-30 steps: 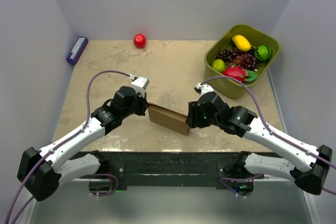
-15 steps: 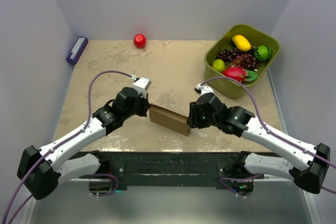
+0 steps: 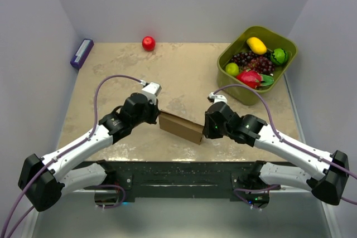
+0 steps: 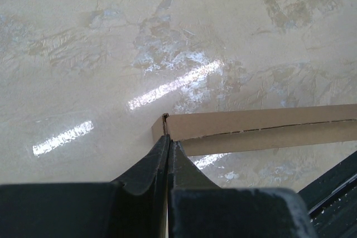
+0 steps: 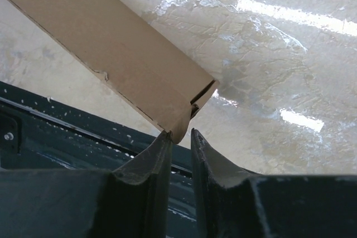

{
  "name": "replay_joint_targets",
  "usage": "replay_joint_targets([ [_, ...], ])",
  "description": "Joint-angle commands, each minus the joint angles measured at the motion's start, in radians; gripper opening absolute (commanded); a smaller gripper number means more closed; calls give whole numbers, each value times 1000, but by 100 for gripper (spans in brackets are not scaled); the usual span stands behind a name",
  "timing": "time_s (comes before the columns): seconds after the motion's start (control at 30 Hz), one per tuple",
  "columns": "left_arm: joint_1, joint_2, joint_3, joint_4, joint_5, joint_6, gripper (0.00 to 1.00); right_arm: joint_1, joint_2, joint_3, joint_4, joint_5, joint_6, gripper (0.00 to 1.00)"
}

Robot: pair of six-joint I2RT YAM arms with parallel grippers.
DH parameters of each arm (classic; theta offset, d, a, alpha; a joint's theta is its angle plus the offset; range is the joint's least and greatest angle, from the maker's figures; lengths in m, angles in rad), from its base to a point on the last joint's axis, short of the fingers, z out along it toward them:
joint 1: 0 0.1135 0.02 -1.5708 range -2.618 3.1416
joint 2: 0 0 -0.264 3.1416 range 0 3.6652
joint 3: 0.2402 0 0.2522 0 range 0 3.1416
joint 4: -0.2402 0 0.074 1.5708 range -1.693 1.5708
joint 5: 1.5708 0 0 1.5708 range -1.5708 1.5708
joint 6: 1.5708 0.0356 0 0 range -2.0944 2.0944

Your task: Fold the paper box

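The marbled table [image 3: 184, 73] spreads out under both my arms. The green bin [image 3: 226, 58], full of toy fruit, sits at its 2 o'clock corner. The paper box [image 3: 179, 126] is held up near the table's 6 o'clock edge as a long brown box, slanting from 10 o'clock down to 4 o'clock between my two wrists. My left gripper [image 4: 167, 140] is pressed closed on the box's 10 o'clock corner, fingers together with only the cardboard edge between them. My right gripper [image 5: 179, 137] is closing on the 4 o'clock end, a pointed bit of flap at the narrow gap between its fingers. A purple block [image 3: 82, 53] rests against the wall at 10 o'clock. A small red fruit [image 3: 148, 43] sits near 12 o'clock.
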Motion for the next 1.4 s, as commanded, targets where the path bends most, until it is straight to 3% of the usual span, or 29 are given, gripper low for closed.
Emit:
replay_joint_targets([
  [0.0,-15,3,34,1,-23,3,0,0,-31,-16,52,33,36,19],
  [0.23,-30,3,24,3,-38,17,0,0,-39,-27,61,41,56,14],
  [0.5,-41,7,29,-3,-54,26,0,-1,-46,6,18,71,56,30],
  [0.6,-44,7,30,-3,-55,28,0,-1,-57,15,8,87,59,31],
  [0.97,-56,18,34,-5,-60,39,0,-1,-72,10,31,97,70,11],
  [1.37,-99,29,32,-2,-83,63,0,-5,-79,-14,78,87,123,0],
])
